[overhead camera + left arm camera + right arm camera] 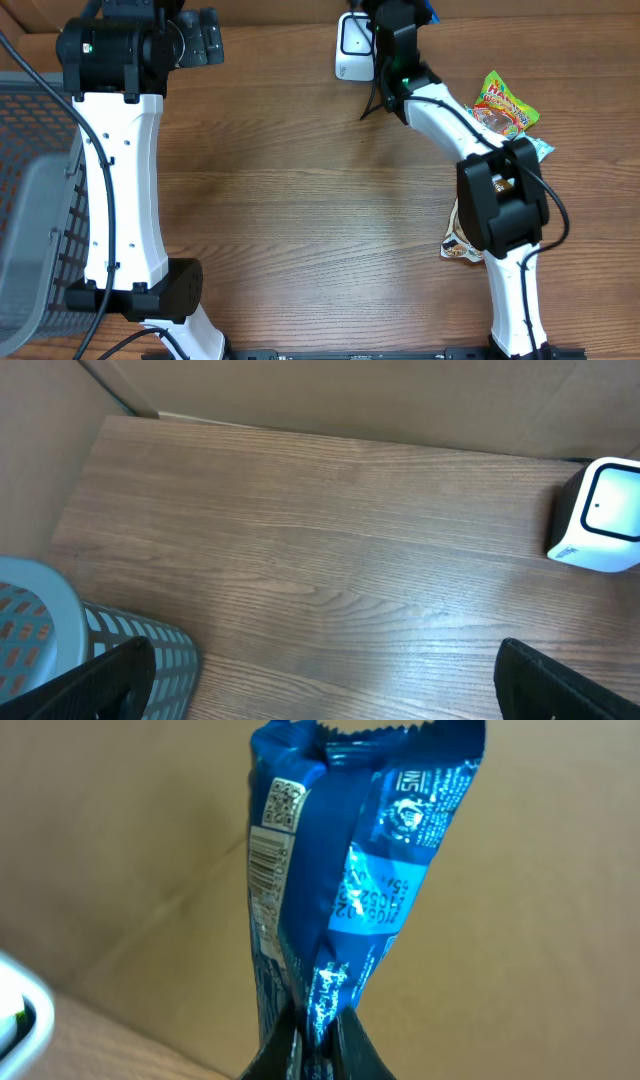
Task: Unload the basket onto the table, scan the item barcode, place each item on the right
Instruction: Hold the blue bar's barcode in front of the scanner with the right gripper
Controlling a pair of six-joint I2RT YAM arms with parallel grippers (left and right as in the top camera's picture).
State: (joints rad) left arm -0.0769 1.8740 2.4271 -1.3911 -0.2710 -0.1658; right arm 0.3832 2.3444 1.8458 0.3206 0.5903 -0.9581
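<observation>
**Blue packet pinched at the far edge, beside the scanner**

The right gripper is clamped on one end of the blue snack packet. The packet's long axis runs straight out from the fingertips, crimped end outermost. Its barcode runs lengthwise down the left fold. It is held just right of the white scanner. The left gripper is spread wide and holds nothing.
</observation>
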